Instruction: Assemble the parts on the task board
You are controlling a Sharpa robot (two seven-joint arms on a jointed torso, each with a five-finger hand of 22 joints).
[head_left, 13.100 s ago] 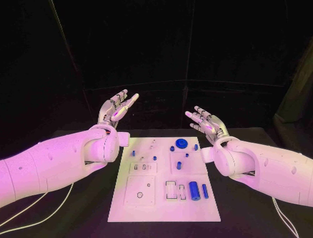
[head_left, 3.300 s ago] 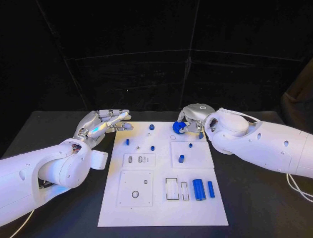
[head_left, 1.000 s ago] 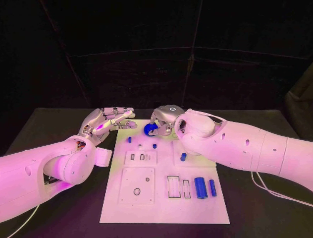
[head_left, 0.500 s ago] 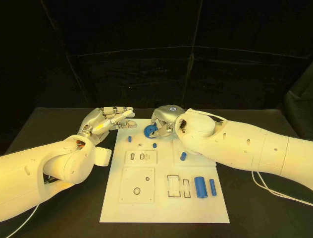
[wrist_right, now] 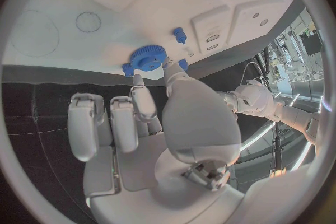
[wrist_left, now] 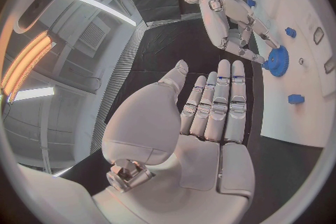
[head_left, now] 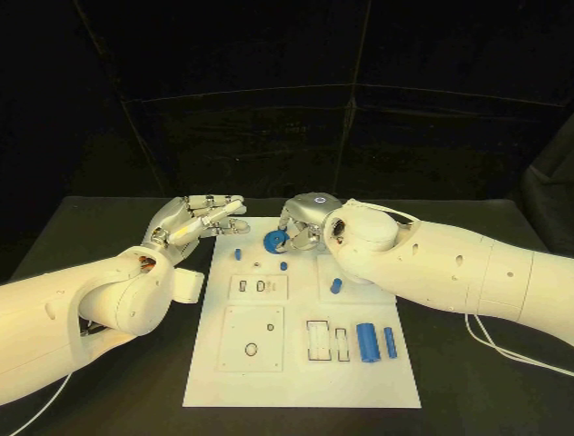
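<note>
Pinching toothed blue gear (head_left: 275, 241), right hand (head_left: 305, 218) fingers (wrist_right: 143, 102).

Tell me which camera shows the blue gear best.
The right wrist view: the blue gear shows its toothed face whole, pinched by the right hand. The left wrist view shows it smaller and side-on; the head view shows it partly hidden behind the fingers.
</note>
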